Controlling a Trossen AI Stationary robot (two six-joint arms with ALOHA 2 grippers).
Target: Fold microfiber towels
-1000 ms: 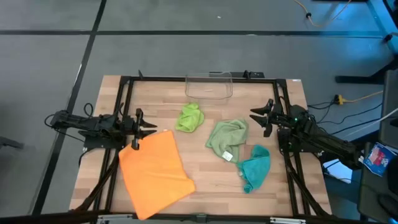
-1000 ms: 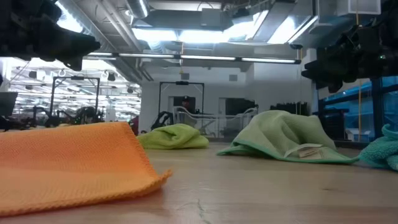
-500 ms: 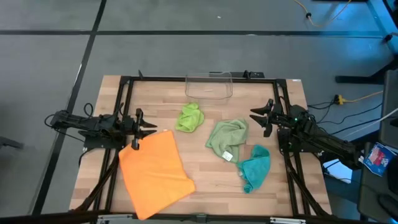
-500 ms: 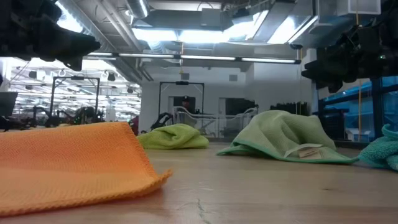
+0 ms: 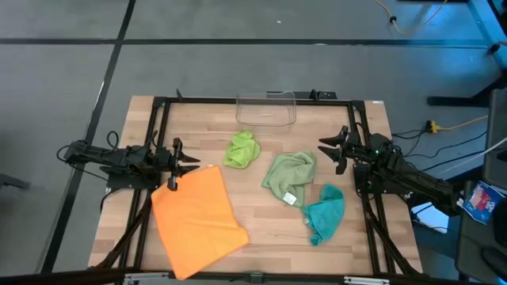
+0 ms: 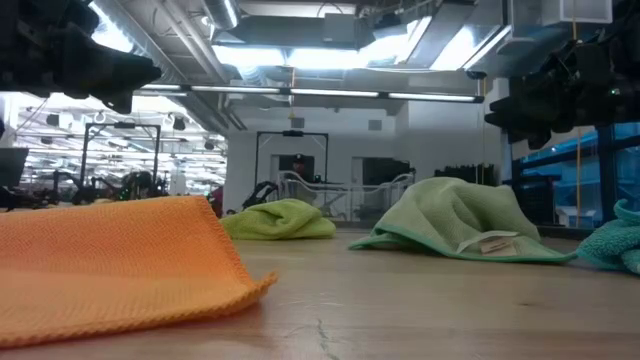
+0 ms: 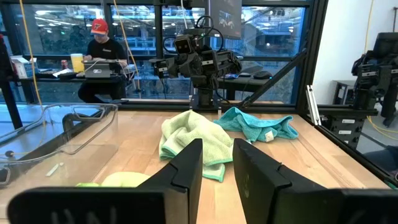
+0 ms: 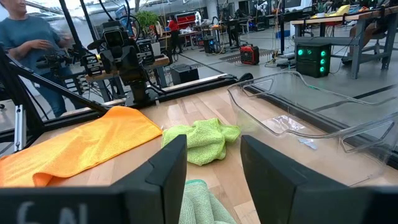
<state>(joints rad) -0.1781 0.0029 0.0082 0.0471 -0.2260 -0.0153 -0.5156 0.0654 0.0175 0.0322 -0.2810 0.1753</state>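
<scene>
Four microfiber towels lie unfolded on the table.
Left gripper [image 5: 176, 164] at 9 o'clock above the orange towel [image 5: 198, 219], right gripper [image 5: 337, 150] at 3 o'clock; both fingers apart, empty.

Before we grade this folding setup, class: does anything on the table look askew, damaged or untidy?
Nothing is damaged. Three towels lie crumpled: lime green towel, sage towel, teal towel. The orange towel lies flat but skewed to the table edges.

Beyond the left claw [image 7: 216, 167], its 2 fingers slightly apart, a sage towel [image 7: 189, 134] and teal towel [image 7: 258, 124] lie on the bench [image 7: 311, 168].
</scene>
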